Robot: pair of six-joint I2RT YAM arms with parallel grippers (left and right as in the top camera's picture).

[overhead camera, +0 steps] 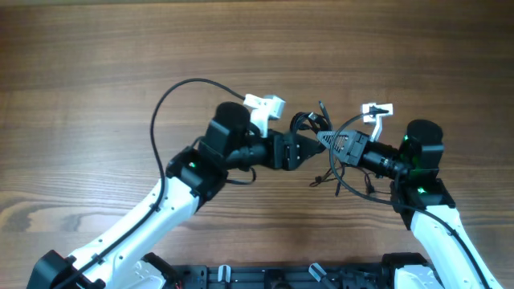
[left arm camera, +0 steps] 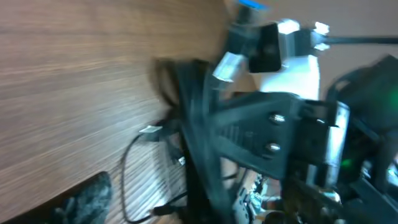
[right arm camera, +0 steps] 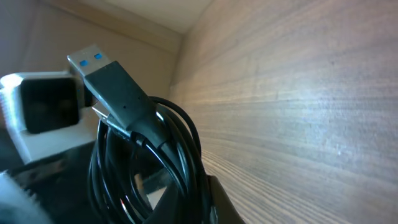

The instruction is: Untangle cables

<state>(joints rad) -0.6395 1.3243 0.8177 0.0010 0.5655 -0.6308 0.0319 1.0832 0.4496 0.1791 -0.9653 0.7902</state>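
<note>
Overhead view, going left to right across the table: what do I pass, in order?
left arm → left wrist camera mount → cables → right wrist camera mount → right arm

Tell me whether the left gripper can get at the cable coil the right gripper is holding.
Probably yes. The left gripper sits nose to nose with the right gripper, jaws apparently open, and the cable coil bunches right beside them, nothing else intervening. The right gripper's body crowds the spot.
</note>
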